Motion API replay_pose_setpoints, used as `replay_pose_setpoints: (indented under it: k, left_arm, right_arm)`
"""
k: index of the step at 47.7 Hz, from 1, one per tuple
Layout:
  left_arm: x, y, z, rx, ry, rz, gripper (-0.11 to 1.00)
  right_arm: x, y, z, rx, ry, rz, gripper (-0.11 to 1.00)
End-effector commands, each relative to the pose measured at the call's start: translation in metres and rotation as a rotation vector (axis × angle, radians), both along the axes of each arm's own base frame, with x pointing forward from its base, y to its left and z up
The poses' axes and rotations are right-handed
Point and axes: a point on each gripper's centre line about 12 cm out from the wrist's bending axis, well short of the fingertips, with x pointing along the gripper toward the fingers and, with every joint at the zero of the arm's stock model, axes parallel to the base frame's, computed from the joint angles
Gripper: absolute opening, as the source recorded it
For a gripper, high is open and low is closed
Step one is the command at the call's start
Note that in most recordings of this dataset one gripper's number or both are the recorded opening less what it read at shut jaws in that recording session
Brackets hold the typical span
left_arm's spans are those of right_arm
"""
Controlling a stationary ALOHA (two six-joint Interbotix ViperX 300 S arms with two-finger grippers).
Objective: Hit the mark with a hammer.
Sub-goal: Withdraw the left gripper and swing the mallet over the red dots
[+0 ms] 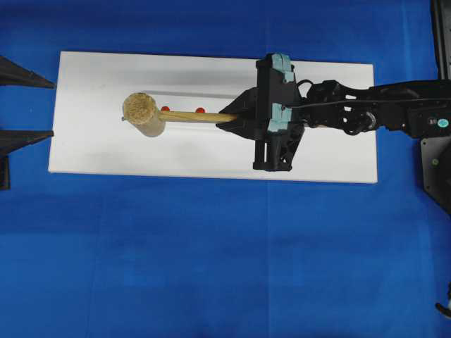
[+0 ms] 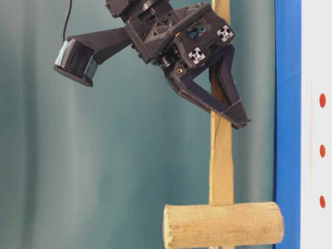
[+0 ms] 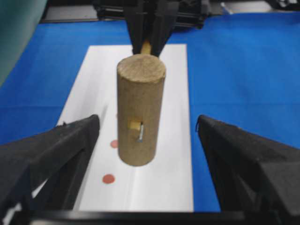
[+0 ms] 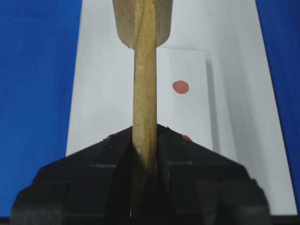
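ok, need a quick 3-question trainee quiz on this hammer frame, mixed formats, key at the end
1. True or false: the right gripper is shut on the handle of the hammer.
2. Multiple choice: the left gripper is A) open and empty, B) shut on the hammer's head, C) holding the white board.
3. Fill in: the red marks lie on the ___ board.

Key: 1 true; 2 A; 3 white.

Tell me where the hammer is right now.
Overhead, the hammer hangs over the white board, its head left of centre beside two red dots, its handle clamped in the right end effector.
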Motion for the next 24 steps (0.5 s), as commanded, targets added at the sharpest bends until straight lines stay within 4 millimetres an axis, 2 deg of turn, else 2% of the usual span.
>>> replay_pose_setpoints:
  k: [1, 12, 24]
  left_arm:
    - [0.003, 0.001, 0.002, -0.003, 0.004, 0.003, 0.82]
    - [0.003, 0.001, 0.000, -0.004, 0.009, 0.003, 0.81]
    - [0.003, 0.001, 0.000, -0.002, 0.011, 0.003, 0.81]
  right_arm:
    - [-0.001, -0.013, 0.016, -0.007, -0.052, -0.043, 0.02]
    - [-0.005, -0.040, 0.016, -0.010, -0.050, -0.110, 0.02]
    - [-0.004, -0.041, 0.014, -0.006, -0.039, -0.109, 0.02]
